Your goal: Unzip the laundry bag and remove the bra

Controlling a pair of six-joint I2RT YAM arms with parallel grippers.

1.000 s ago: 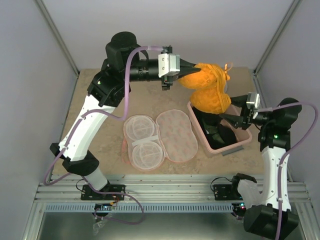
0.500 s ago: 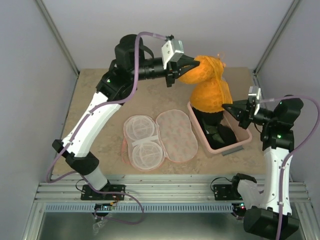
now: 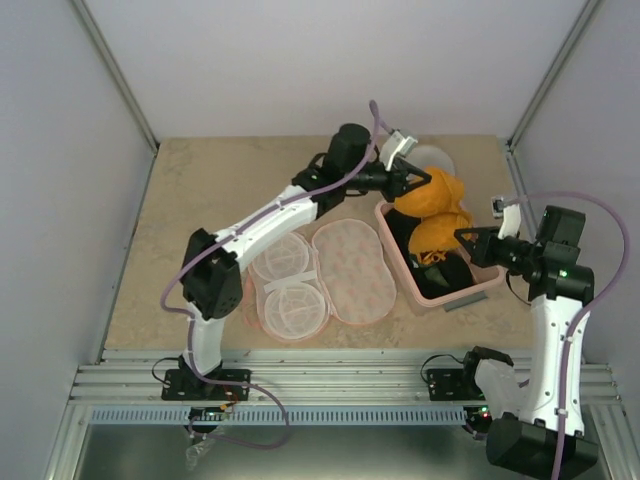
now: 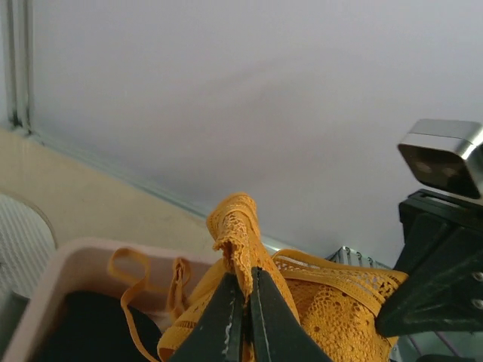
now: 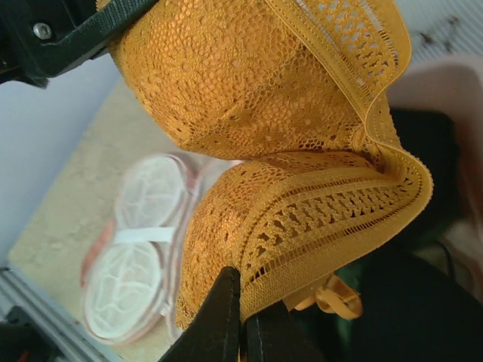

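Both jaws are clamped on the one orange bra [image 3: 437,197]: the left gripper [image 3: 424,180] pinches its lace edge, and the right gripper [image 3: 464,237] pinches its band. Its two cups hang over one pink bin [image 3: 455,297]. One laundry bag [image 3: 350,270] lies unzipped and spread flat on the table beside the bin.

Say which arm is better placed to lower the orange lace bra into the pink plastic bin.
Probably right: the right gripper holds the orange lace bra by its lower band, over the pink plastic bin near that arm's base. The left gripper pinches the top, its arm stretched across the table.
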